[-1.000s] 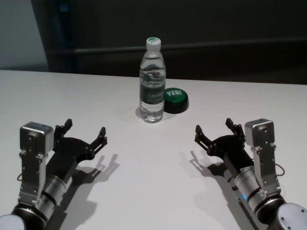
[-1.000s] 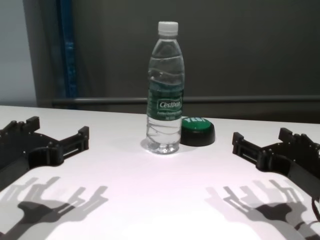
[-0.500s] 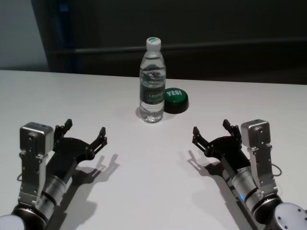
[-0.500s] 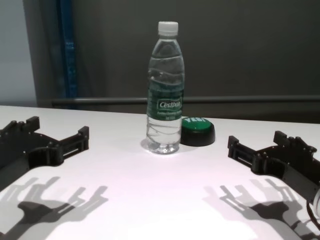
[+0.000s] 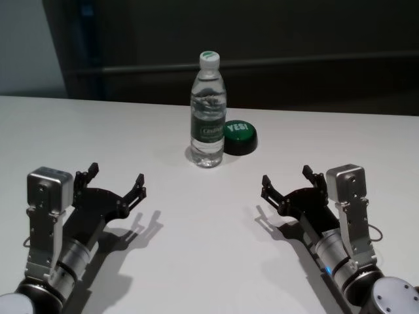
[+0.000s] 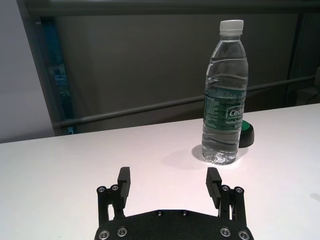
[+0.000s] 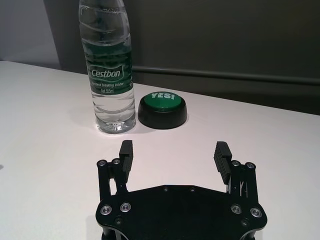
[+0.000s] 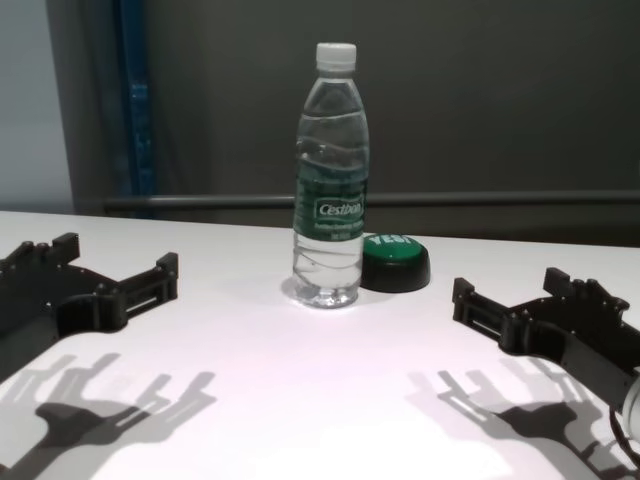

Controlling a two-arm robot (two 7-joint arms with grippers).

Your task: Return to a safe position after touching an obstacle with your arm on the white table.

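Observation:
The obstacle, a clear water bottle (image 5: 208, 111) with a white cap and dark green label, stands upright at the far middle of the white table (image 5: 196, 222). It also shows in the chest view (image 8: 331, 180), the left wrist view (image 6: 225, 95) and the right wrist view (image 7: 108, 70). My left gripper (image 5: 115, 182) is open and empty, low over the table at the near left, well short of the bottle. My right gripper (image 5: 288, 184) is open and empty at the near right, also apart from the bottle. Each shows open in its wrist view, left (image 6: 170, 182) and right (image 7: 174, 152).
A low round green button (image 5: 239, 136) on a black base sits just right of the bottle, marked "YES!" (image 7: 163, 109). A dark wall with a rail runs behind the table's far edge.
My right gripper has drifted slightly left and toward me over the table. The left arm and the bottle have not moved.

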